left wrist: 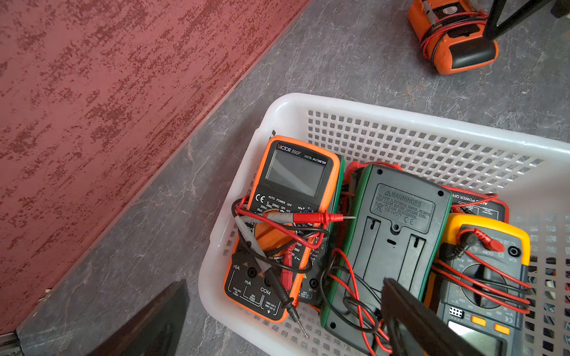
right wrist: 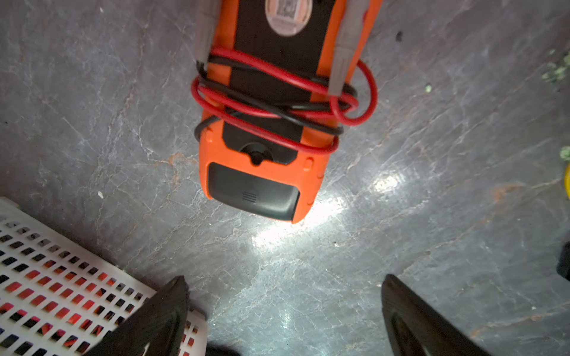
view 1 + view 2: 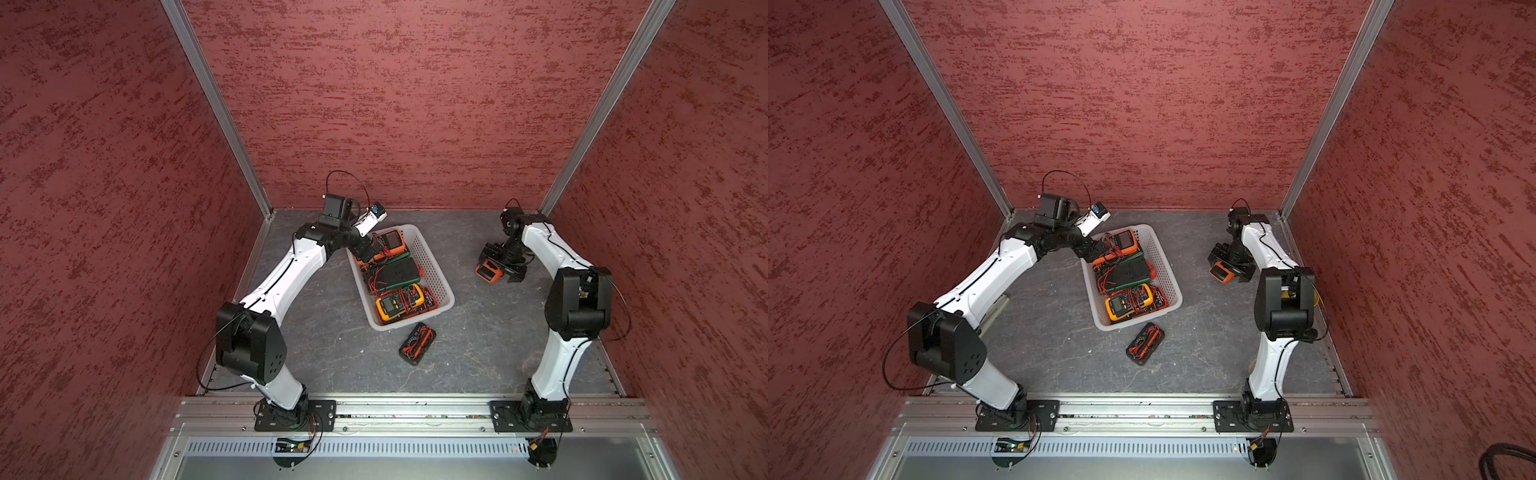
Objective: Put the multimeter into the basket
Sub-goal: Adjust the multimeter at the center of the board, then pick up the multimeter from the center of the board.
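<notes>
A grey, marbled table (image 3: 478,340) carries everything. Near its middle sits the white perforated basket (image 3: 444,286), which also shows in the left wrist view (image 1: 401,123), with its long side running away from the robot. Several meters lie in it, among them a Victor meter (image 1: 296,197) at the far end, a green-edged meter (image 1: 398,234) lying face down, a yellow meter (image 3: 397,305) at the near end, and a red one mostly buried beneath them.

Two meters lie outside the basket. The orange multimeter (image 2: 268,123) lies face down on the table, well to the basket's right, with red and black leads (image 2: 277,101) wound around it. The black multimeter (image 3: 417,343) lies just beyond the basket's near end.

The left gripper (image 1: 285,282) hangs over the basket's far end with its jaws spread and empty. The right gripper (image 2: 285,277) hovers near the orange multimeter's end, its jaws also spread, apparently not touching it.
</notes>
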